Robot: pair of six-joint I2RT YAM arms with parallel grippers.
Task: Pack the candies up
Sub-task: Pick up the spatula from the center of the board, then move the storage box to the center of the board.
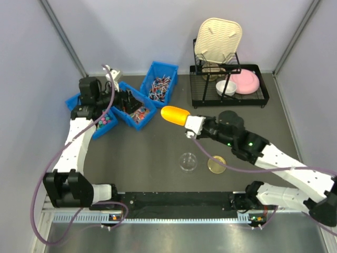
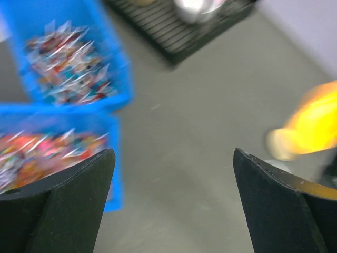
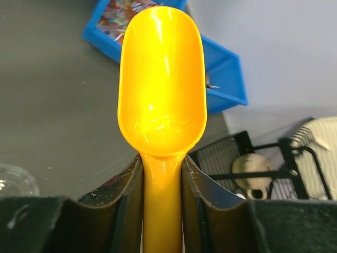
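Note:
The candies (image 1: pixel 138 114), tiny red, orange and pink wrapped sweets, fill the middle blue bin (image 1: pixel 125 87). In the left wrist view, which is motion-blurred, the candies (image 2: pixel 37 153) lie at lower left. My left gripper (image 1: pixel 124 100) hovers over that bin, and my left gripper (image 2: pixel 174 153) stands wide open with only bare table between its fingers. My right gripper (image 3: pixel 162 158) is shut on the handle of a yellow scoop (image 3: pixel 160 79), whose bowl is empty. The scoop (image 1: pixel 175 115) points left toward the bins from my right gripper (image 1: pixel 192 126).
A blue bin of darker blue-and-red sweets (image 1: pixel 160 87) stands behind, another blue bin with pastel sweets (image 1: pixel 103 121) at the left. A clear round container (image 1: pixel 188 162) and a yellow lid (image 1: pixel 216 164) lie in front. A black dish rack (image 1: pixel 229 84) with dishes sits back right.

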